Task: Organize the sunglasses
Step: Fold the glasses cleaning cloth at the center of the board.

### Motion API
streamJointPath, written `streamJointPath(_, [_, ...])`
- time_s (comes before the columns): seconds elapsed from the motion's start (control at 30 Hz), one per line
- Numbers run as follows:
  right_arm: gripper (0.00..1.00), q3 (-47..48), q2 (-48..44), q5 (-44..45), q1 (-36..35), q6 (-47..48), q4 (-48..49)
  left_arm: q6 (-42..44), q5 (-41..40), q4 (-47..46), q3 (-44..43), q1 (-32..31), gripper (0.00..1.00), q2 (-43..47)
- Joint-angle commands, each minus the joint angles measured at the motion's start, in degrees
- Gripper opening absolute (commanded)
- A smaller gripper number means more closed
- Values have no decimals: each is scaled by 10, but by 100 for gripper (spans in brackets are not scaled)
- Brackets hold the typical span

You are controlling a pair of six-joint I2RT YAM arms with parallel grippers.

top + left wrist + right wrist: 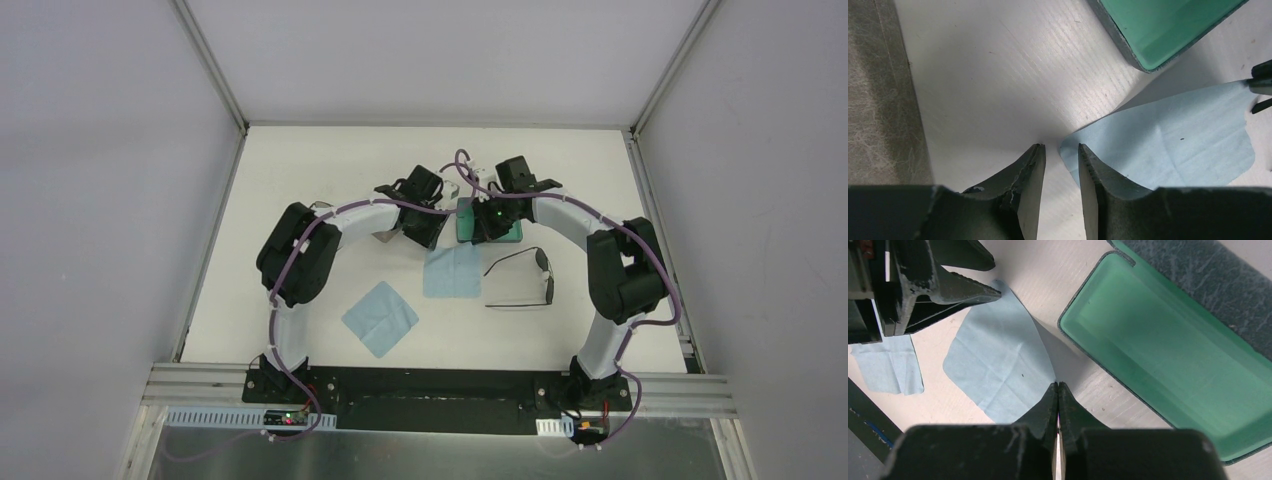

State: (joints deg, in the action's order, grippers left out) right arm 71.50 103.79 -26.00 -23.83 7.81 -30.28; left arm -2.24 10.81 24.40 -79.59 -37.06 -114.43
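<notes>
From above, the left gripper and right gripper meet at the far middle of the table, the right one over an open green-lined case. One pair of sunglasses lies unfolded on the table, well apart from both sets of fingers, on the right gripper's outer, nearer side. A second pair cannot be made out. A light blue cloth lies just near of the fingers, and a second cloth lies nearer the bases.

In the left wrist view, the left gripper has its fingers slightly parted around a corner of the light blue cloth. The case is farther ahead. A grey felt surface flanks the other side.

In the right wrist view, the right gripper has its fingers pressed together with another corner of the cloth between them. The cloth edge lies right at the tips. The case sits ahead and to one side, its green interior empty.

The work looks barely begun: this case is open but unfilled, the visible glasses are unfolded and unstowed, and neither cloth is packed.
</notes>
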Motion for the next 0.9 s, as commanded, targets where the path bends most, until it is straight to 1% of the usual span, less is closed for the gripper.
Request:
streamJointPath(0.0, [0, 14, 0, -12, -2, 6, 11, 4, 7, -3, -4, -1, 32, -9])
streamJointPath(0.33, [0, 12, 2, -12, -3, 5, 13, -1, 33, -3, -8, -1, 24, -17])
streamJointPath(0.47, [0, 10, 1, -11, -2, 5, 14, -2, 48, -5, -8, -2, 22, -18])
streamJointPath(0.87, [0, 8, 3, -9, -2, 6, 14, 1, 49, -5, -16, -2, 14, -26])
